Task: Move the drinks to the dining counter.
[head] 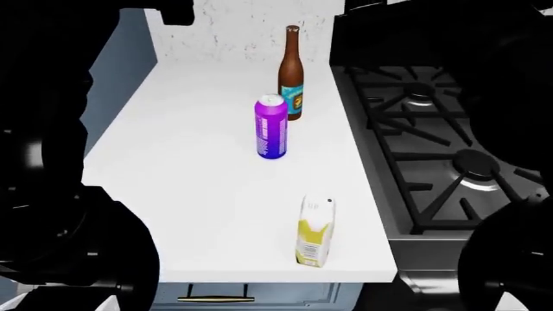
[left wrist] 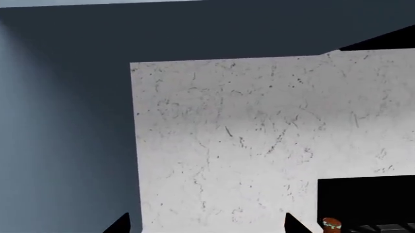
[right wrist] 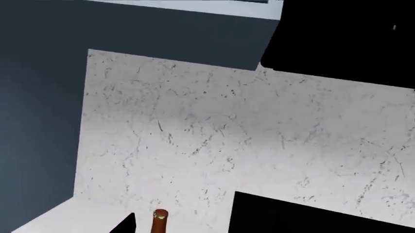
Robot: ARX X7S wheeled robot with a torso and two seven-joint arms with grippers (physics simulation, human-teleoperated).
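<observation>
Head view: a white tabletop (head: 190, 162) adjoins a black gas stove (head: 432, 142) on its right. Three drinks stand upright on it. The bottle (head: 291, 74), brown with a blue label, is farthest back, near the stove edge. The purple can (head: 270, 127) stands just in front of and slightly left of the bottle; whether they touch cannot be told. The carton (head: 315, 232) stands well apart from both, near the front edge and the stove side. All three appear closed; contents cannot be seen. A speckled white backsplash (head: 233, 29) rises behind the tabletop. A drawer handle (head: 216, 299) shows below the front edge. Both arms appear only as dark masses at the sides; neither tool can be made out here.

Left wrist view: not seen from the head, two dark tips of the left tool (left wrist: 207, 224) show at the frame edge, set wide apart with nothing between them. They face the speckled wall panel. The bottle's orange-red top shows against a black surface. Neither of the other drinks is visible.

Right wrist view: only one dark tip of the right tool (right wrist: 124, 224) shows, so its opening cannot be told. The bottle's capped neck sits just beside that tip, in front of the backsplash. Can and carton are out of view.
</observation>
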